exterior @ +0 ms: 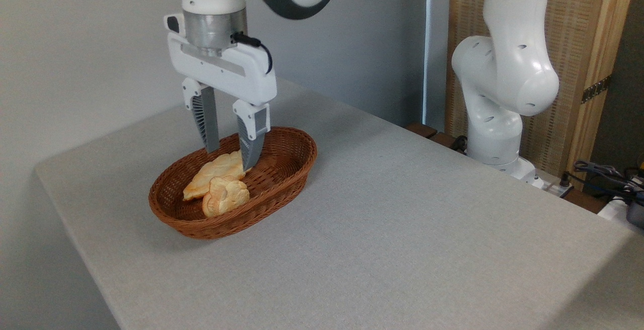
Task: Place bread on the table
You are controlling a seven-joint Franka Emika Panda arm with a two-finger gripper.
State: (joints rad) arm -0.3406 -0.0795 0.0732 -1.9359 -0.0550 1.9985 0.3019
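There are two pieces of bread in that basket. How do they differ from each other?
The front bread is small, round and lumpy with pale ridged folds; the loaf behind it is longer and flatter. The small bread lies nearer the camera and clear of the gripper, whose open fingers hang above the loaf's far end. The small bread partly covers the loaf's near edge. Both are golden and lie together in the brown wicker basket.

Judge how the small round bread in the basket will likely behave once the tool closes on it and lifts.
The bread looks lumpy and ridged, so the open tool should grip it without slipping. It probably weighs little for its size. Being roundish, it may roll a bit when released on the table. It leans against the longer loaf, which might shift.
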